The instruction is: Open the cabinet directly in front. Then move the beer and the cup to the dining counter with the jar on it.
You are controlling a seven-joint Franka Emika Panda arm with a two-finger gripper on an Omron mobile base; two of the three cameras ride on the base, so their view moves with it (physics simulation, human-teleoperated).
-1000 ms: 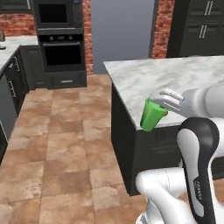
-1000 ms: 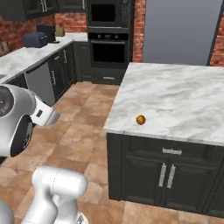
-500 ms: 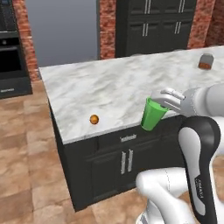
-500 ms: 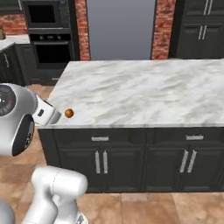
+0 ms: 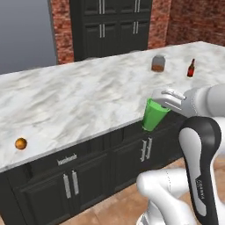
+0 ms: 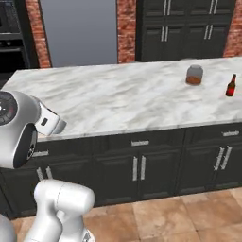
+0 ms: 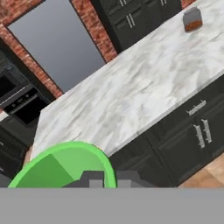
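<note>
Brick-walled kitchen, long marble dining counter [image 5: 88, 96] over black base cabinets [image 6: 137, 165], brown tile floor [image 6: 179, 220].

Gripper [image 5: 163, 102] clamped on the rim of the green cup [image 5: 154, 115]; fingers [image 5: 169, 104] pinched together on the near rim edge. Cup hangs tilted, base angled down and away from the fingers, in the air just off the counter's front edge, in front of the cabinet fronts. Hand view: cup's open mouth [image 7: 65, 168] sits right against the finger tips, counter edge beyond it.

Outward from the fingers: marble top just behind the cup. Further back on the slab, past the fingers, the jar [image 5: 158, 63] with reddish-brown contents and grey lid, standing upright. Beer [image 5: 191, 68] upright on the counter near the jar, on the side away from the grey wall panel, apart from it; not touching. Both well apart from the cup.

Far along the counter the other way, a small orange ball [image 5: 20, 143] near the front edge. Behind the counter, tall black cabinets [image 5: 116, 26] and a grey panel [image 5: 26, 33].
</note>
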